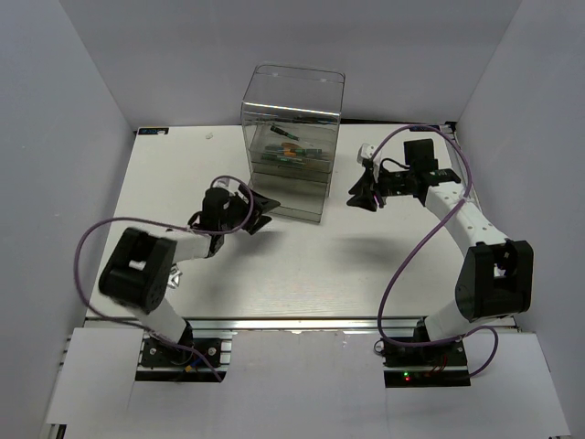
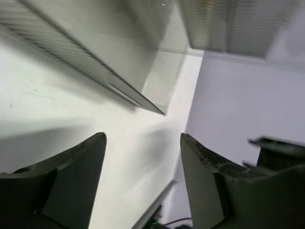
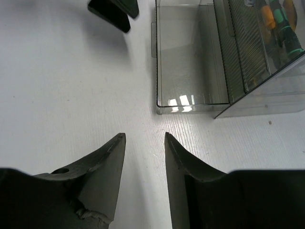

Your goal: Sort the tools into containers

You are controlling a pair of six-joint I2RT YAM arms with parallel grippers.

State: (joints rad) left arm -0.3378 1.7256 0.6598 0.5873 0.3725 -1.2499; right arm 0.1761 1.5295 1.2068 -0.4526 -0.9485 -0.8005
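The clear cabinet (image 1: 292, 119) stands at the back middle of the table. Tools with orange and green handles (image 1: 291, 151) lie in one of its upper drawers and also show in the right wrist view (image 3: 279, 21). The bottom drawer (image 3: 188, 62) is pulled out toward the front and looks empty. My left gripper (image 1: 260, 212) is open and empty, just left of the pulled-out drawer; in its wrist view (image 2: 143, 143) the ribbed cabinet wall (image 2: 86, 62) is close ahead. My right gripper (image 1: 361, 197) is open and empty, to the right of the cabinet, over bare table (image 3: 143, 138).
The left gripper's black fingertips (image 3: 112, 12) show at the top of the right wrist view, beside the drawer's front corner. White walls enclose the table on three sides. Purple cables (image 1: 411, 247) loop from both arms. A small white scrap (image 1: 208, 135) lies at the back left.
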